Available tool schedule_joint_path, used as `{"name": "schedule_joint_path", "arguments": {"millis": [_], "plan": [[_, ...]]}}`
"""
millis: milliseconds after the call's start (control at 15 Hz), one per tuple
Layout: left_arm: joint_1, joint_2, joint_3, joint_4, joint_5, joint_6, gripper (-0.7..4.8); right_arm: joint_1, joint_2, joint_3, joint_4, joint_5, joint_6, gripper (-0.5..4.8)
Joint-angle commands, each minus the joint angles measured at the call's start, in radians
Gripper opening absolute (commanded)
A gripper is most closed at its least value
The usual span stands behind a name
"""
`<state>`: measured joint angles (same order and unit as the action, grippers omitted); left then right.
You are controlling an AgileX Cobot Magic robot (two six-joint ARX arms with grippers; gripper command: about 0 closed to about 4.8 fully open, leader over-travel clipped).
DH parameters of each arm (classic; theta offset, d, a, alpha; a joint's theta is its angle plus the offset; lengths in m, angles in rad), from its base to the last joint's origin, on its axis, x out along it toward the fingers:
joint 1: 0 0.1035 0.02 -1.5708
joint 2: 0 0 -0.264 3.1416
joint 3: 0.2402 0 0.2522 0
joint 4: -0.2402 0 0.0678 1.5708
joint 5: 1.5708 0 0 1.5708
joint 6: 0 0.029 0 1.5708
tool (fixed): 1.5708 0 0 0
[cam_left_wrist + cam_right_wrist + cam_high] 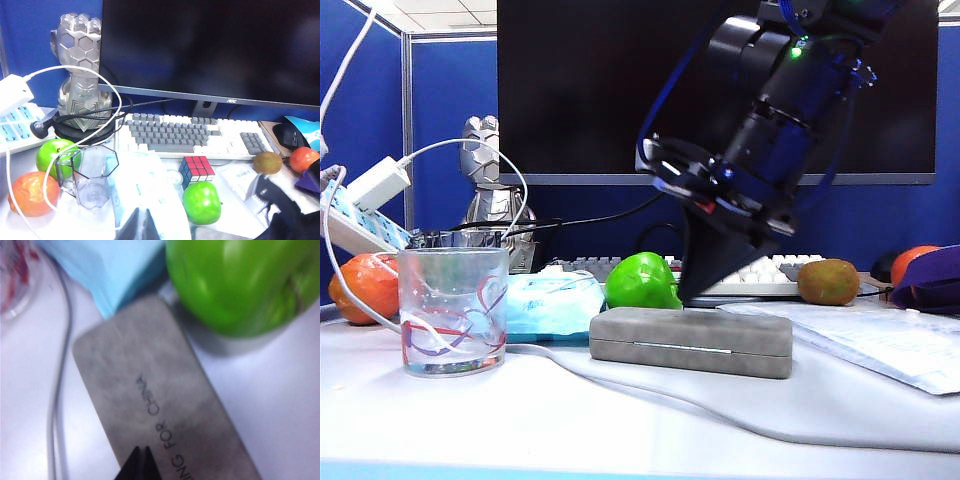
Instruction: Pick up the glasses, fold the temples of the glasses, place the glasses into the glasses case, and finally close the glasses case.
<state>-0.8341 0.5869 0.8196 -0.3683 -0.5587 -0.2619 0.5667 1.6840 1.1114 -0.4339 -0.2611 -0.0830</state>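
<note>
The grey glasses case (691, 341) lies closed on the white table, its lid seam facing the exterior camera. My right gripper (689, 296) comes down from the upper right, and its dark shut tips hang just over the case's back edge. In the right wrist view that gripper (141, 451) is shut and empty above the lettered lid of the case (150, 390). My left gripper (142, 214) is shut and empty, high over the pale blue packet (145, 190). It does not show in the exterior view. The glasses and their temples are out of view.
A ribbon-printed tumbler (452, 310) stands left of the case, with the blue packet (552, 303) and a green apple (640, 282) behind. A white cable (650, 392) runs along the table in front. Papers (880, 340), a kiwi (828, 282), a keyboard (190, 132) and a Rubik's cube (196, 170) lie farther back.
</note>
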Motion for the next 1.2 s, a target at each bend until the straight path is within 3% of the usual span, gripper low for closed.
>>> {"name": "schedule_joint_path", "arguments": {"millis": [66, 199, 465, 598, 797, 1196], "plan": [[0.000, -0.009, 0.003, 0.002, -0.005, 0.033, -0.03, 0.002, -0.105, 0.004, 0.006, 0.054, 0.006, -0.06], [-0.002, -0.034, 0.002, -0.041, -0.002, 0.082, -0.03, 0.003, -0.267, 0.004, -0.034, 0.160, 0.030, -0.06], [-0.002, -0.185, -0.015, -0.186, 0.076, 0.078, -0.04, 0.003, -0.632, -0.042, -0.039, 0.296, 0.040, -0.06], [-0.002, -0.294, -0.108, -0.188, 0.128, 0.062, -0.04, 0.003, -0.825, -0.215, 0.015, 0.368, 0.057, -0.06], [-0.002, -0.435, -0.381, -0.090, 0.156, 0.061, -0.04, 0.003, -1.127, -0.594, 0.202, 0.375, 0.065, -0.05], [-0.002, -0.451, -0.672, 0.258, 0.277, 0.069, -0.04, 0.003, -1.515, -0.953, 0.296, 0.404, 0.091, -0.05]]}}
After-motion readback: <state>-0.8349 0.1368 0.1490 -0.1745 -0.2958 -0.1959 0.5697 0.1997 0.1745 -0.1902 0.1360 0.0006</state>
